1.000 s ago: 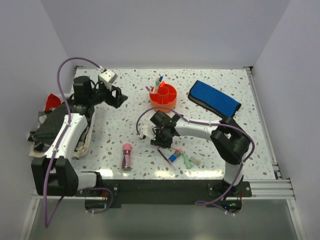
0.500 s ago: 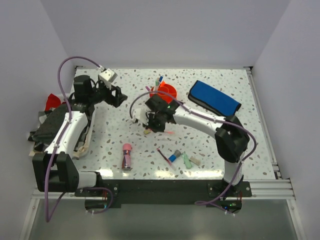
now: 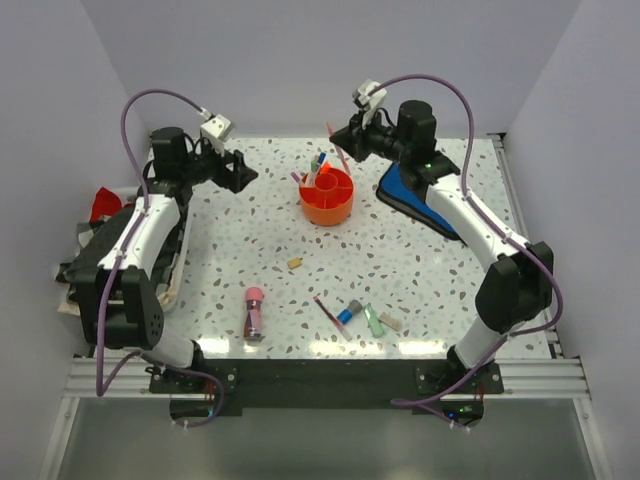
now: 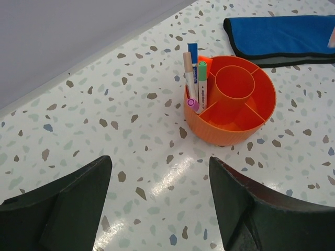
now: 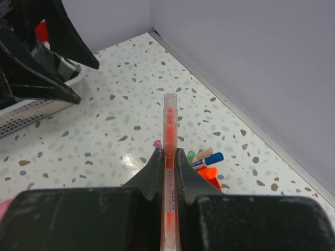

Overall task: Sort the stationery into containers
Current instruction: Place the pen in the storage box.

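Observation:
The orange caddy (image 3: 326,196) stands at the far middle of the table, with several markers upright in its left ring compartment (image 4: 194,78). My right gripper (image 3: 340,140) is raised behind and above the caddy, shut on an orange pen (image 5: 169,130) that sticks out past the fingertips. My left gripper (image 3: 240,172) hangs open and empty left of the caddy (image 4: 233,102). On the near table lie a beige eraser (image 3: 295,263), a pink-capped glue tube (image 3: 254,312), a thin dark red pen (image 3: 328,312), a blue-capped marker (image 3: 349,313), a green marker (image 3: 373,320) and another eraser (image 3: 391,322).
A blue pouch (image 3: 430,197) lies right of the caddy, under the right arm. A white basket (image 3: 170,270) with dark and red things stands at the left edge. Walls close the back and sides.
My right gripper has lifted off the table's middle with the orange pen and swung to the far side, above the caddy. The left arm has hardly moved.

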Robot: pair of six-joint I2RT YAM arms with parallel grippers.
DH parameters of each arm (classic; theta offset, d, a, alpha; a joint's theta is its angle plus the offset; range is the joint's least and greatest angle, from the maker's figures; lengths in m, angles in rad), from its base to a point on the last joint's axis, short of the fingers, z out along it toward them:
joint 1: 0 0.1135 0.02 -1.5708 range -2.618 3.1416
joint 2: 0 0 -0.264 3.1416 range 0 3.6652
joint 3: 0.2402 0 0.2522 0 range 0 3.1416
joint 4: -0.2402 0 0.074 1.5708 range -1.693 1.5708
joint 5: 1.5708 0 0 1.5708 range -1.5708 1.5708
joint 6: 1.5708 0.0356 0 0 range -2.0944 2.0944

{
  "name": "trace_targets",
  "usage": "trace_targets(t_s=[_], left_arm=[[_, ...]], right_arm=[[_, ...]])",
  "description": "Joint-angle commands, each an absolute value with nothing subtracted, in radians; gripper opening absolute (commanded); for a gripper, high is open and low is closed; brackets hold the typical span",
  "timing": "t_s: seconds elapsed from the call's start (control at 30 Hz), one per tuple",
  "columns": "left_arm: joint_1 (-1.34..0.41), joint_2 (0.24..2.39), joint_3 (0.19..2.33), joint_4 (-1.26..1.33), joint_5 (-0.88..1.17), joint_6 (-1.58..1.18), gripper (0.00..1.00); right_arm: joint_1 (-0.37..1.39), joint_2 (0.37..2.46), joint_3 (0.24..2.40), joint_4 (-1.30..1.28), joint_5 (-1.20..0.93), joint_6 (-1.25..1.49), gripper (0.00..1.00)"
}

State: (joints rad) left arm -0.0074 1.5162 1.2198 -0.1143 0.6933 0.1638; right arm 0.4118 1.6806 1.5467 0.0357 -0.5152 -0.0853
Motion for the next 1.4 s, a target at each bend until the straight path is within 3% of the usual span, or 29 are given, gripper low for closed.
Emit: trace_targets(t_s=[0.0,0.2,0.7,1.0,1.07,1.1,1.2,1.37], left_arm=[[0.000,1.568,1.325,-0.097,0.716,0.163,0.80],[0.000,1.652,1.400,-0.140,0.704,0.195,0.79],[-0.003,1.805,1.540,-0.213,0.678,0.242,0.79],[-0.003,1.859,1.582,-0.221,0.675,0.250,0.79],[-0.003,1.858,1.580,-0.218,0.676,0.247,0.79],[-0.003,1.858,1.578,-0.218,0.680,0.245,0.79],[-0.003,1.844,1.565,-0.212,0.686,0.242,0.79],[-0.003,1.801,1.529,-0.176,0.701,0.221,0.79]], right_arm=[[0.431,1.703,1.464,0.351,-0.470,-0.008,0.00],[0.423,1.795,1.459,0.462,-0.419,-0.008,0.00],[0.362,2.052,1.615,0.463,-0.454,-0.017,0.00],[0.360,2.074,1.589,0.446,-0.453,-0.015,0.00],[0.362,2.057,1.575,0.433,-0.446,-0.015,0.08],[0.362,2.048,1.572,0.425,-0.440,-0.018,0.24],[0.361,2.010,1.555,0.390,-0.419,-0.029,0.37],[0.362,1.933,1.513,0.347,-0.410,-0.058,0.42]])
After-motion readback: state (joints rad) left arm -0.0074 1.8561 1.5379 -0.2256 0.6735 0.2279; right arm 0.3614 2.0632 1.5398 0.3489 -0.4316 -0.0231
